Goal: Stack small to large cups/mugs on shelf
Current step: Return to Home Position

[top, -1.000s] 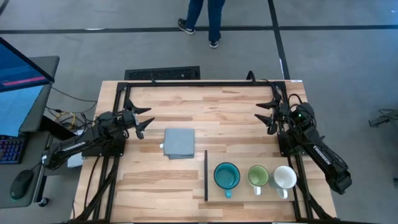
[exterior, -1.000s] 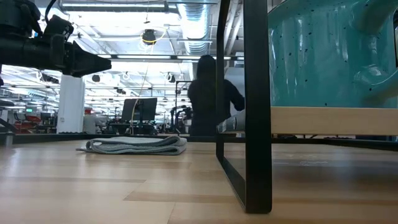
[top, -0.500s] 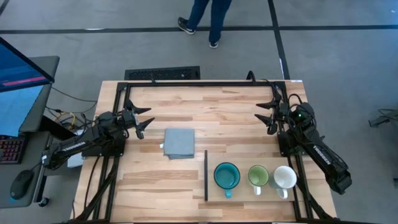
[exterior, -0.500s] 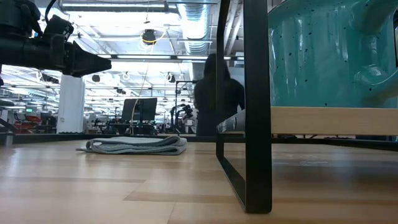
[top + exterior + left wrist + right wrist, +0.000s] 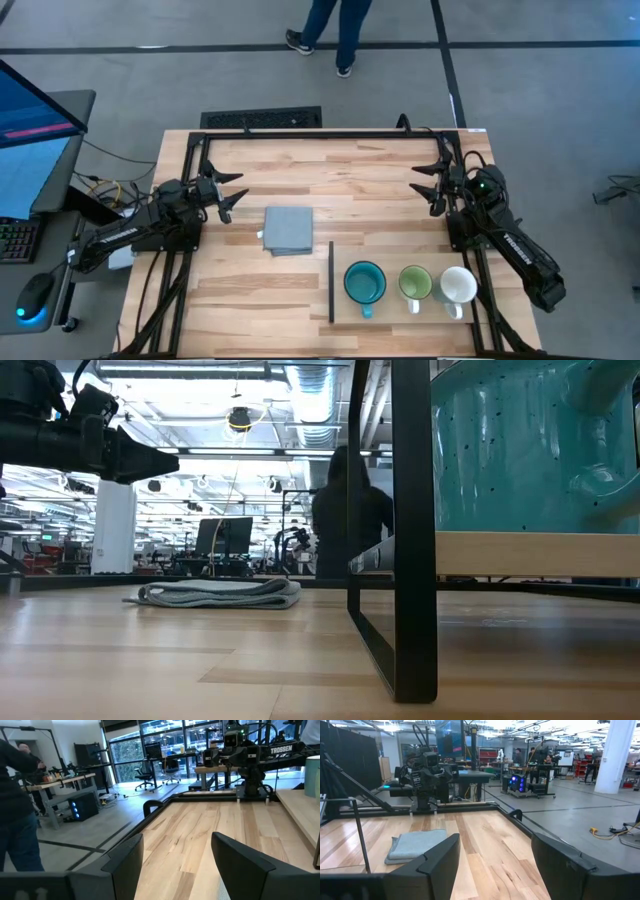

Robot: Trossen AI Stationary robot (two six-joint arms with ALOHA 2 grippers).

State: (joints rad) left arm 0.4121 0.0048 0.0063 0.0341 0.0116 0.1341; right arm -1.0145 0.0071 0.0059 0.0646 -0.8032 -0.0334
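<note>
With all three mugs standing on the shelf (image 5: 390,256) at the near right of the desk (image 5: 330,165), the stacking is still to be done; both arms are at rest. Teal mug (image 5: 365,283) is leftmost, just beside the black strip (image 5: 331,280); light green mug (image 5: 415,283) in the middle; white mug (image 5: 459,285) rightmost; all upright, side by side, not nested, handles toward the near edge.

Left hand (image 5: 236,194) hangs over the left side of the desk, fingers spread, nothing held; right hand (image 5: 420,184) hangs over the far right, also spread and empty; both well apart from the mugs. Grey cloth (image 5: 288,229) lies flat between the left hand and the shelf; no part in the task.

Risks, as I judge them:
- the right arm's lower link runs close by the white mug, which stands near the shelf's right end; a sideways swing while stacking could clip it and knock it off or into the green one;
- the shelf stands raised on a thin black frame in the low view; a bump to that frame would shake all three;
- the row reads large, small, mid from the left, so it may not count as small to large;
- a person (image 5: 335,30) is on the floor beyond the far edge, clear of the arms.
</note>
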